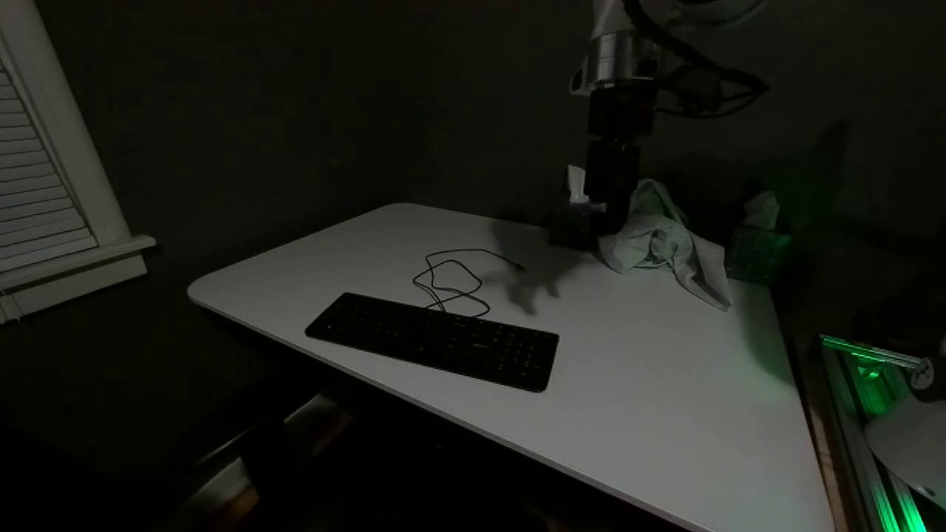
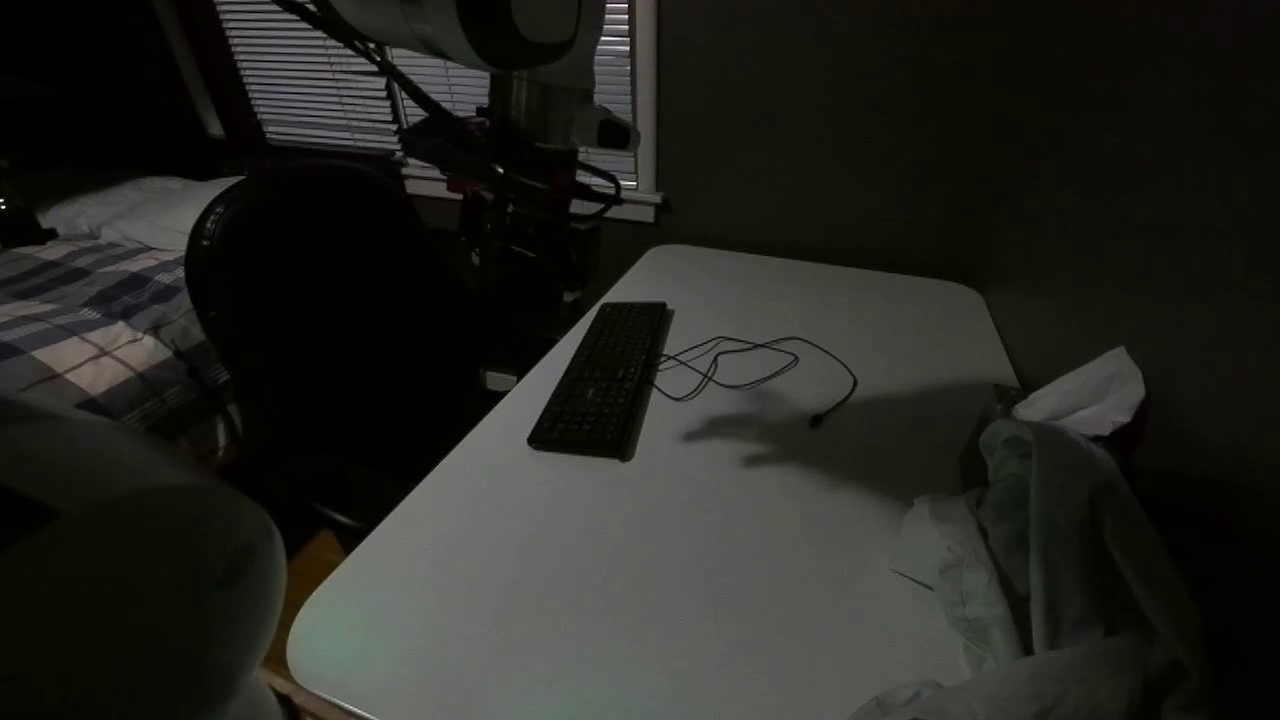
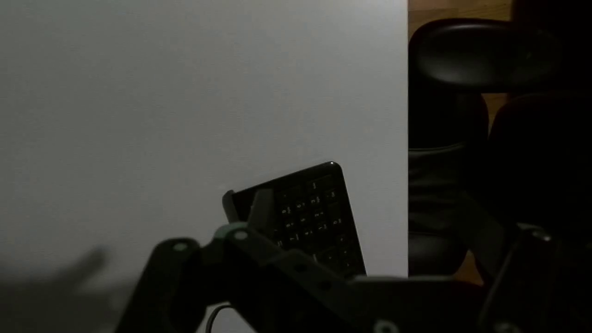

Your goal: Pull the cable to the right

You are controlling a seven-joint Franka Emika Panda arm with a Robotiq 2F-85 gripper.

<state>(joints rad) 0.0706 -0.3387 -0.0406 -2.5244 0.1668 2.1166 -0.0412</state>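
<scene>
The cable (image 1: pixel 473 250) is a thin dark cord lying in loose loops on the white table behind the keyboard (image 1: pixel 436 340). In an exterior view the cable (image 2: pixel 856 381) runs from the keyboard's (image 2: pixel 605 380) long back edge to a small plug on the tabletop. In the wrist view only a short curve of cable (image 3: pixel 212 315) shows at the bottom. My gripper (image 3: pixel 365 192) is open, its fingers wide apart with nothing between them. One finger overlaps the keyboard (image 3: pixel 319 208) in that view. The gripper is raised above the table and dark in both exterior views (image 1: pixel 610 199) (image 2: pixel 540 270).
A crumpled pale cloth (image 1: pixel 658 236) lies at the table's far side, beside a tissue box (image 1: pixel 573 227). Another tissue box (image 1: pixel 760 251) stands behind the cloth. A black chair (image 2: pixel 320 300) stands at the table's (image 2: pixel 560 560) long edge near the keyboard.
</scene>
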